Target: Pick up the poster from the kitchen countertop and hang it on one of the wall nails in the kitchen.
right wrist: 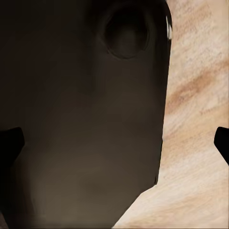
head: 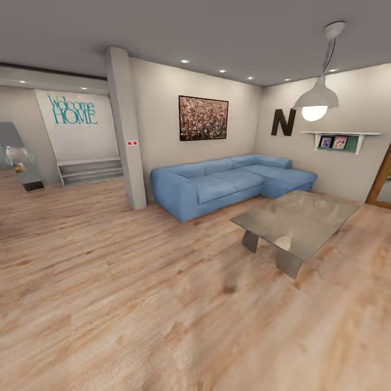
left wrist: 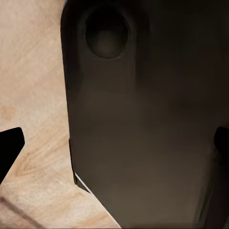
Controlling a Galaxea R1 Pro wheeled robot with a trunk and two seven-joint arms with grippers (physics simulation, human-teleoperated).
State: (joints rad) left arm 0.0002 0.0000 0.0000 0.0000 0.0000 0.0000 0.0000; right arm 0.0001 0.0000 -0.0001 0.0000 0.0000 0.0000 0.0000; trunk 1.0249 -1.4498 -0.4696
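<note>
Currently the head view faces a living room: blue sectional sofa (head: 231,182) against the far wall, wide speckled brown painting (head: 203,118) above it, grey glossy coffee table (head: 296,222) to the right, pendant lamp (head: 317,98), a large letter N (head: 283,121) and a small wall shelf (head: 341,140) on the right wall, a "Welcome HOME" sign (head: 73,110) far left past the pillar (head: 126,127). Wood floor (head: 136,304) fills the foreground. Poster, kitchen countertop and wall nails: none identifiable here, so bearing from either gripper to the poster, its long axis and the nearer arm cannot be determined. Left gripper (left wrist: 114,148): dark fingertips at opposite edges of the left wrist view, so spread apart, nothing between them; a dark robot body panel (left wrist: 143,119) sits in front, floor beside it. Right gripper (right wrist: 114,143): same reading in the right wrist view, tips well apart, empty, dark panel (right wrist: 81,119) ahead. Judgement: transit phase, pick not started; the base must find the kitchen before any reach can be planned.
</note>
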